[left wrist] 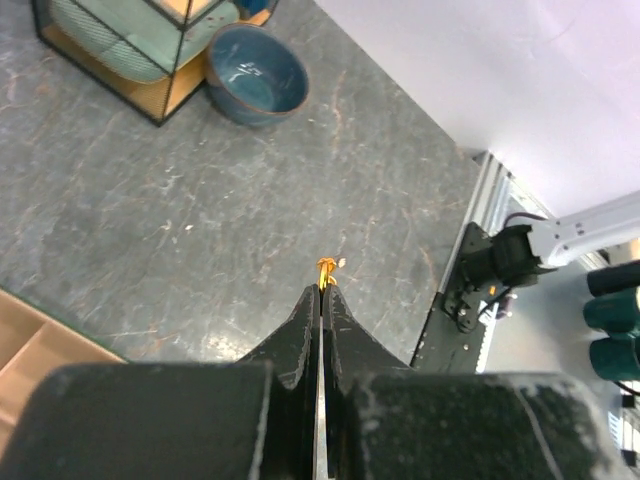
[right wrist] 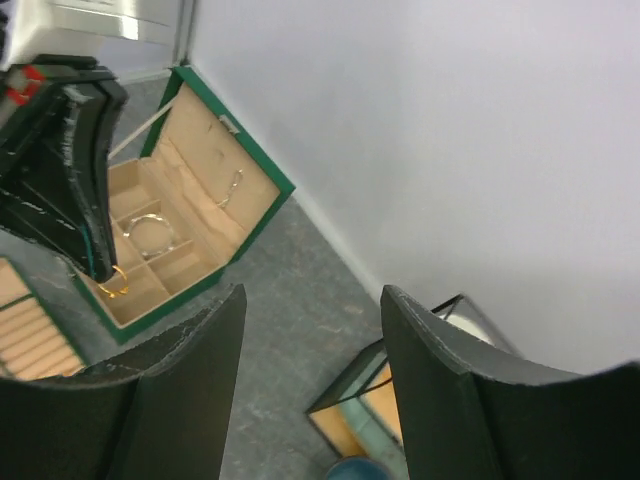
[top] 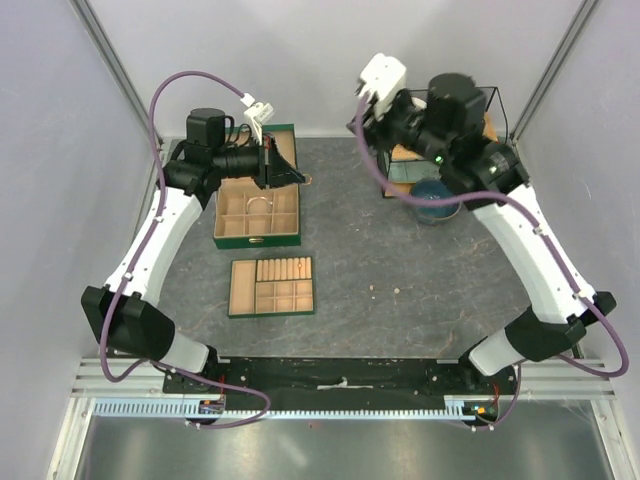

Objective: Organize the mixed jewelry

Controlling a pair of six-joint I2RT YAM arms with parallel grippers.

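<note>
bench (top: 400, 250): box (top: 250, 241) at 10 o'clock, lid up. right gripper (right wrist: 312, 300) at 1 o'clock, spread, empty. left gripper (left wrist: 322, 292) at the box's 2 o'clock, pressed together, pinching a gold ring (left wrist: 325, 266) at the very tips. bangle (right wrist: 148, 225) lies in a box compartment. ring looks light, stiff, slick: a shallow hold on the band, could slip. two specks (top: 372, 292) at 5 o'clock, probably studs, too small to tell. can't tell which compartment is under the ring.

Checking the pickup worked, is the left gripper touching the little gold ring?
Touching. The left wrist view shows the left gripper pinching the gold ring between its shut jaws.
</note>
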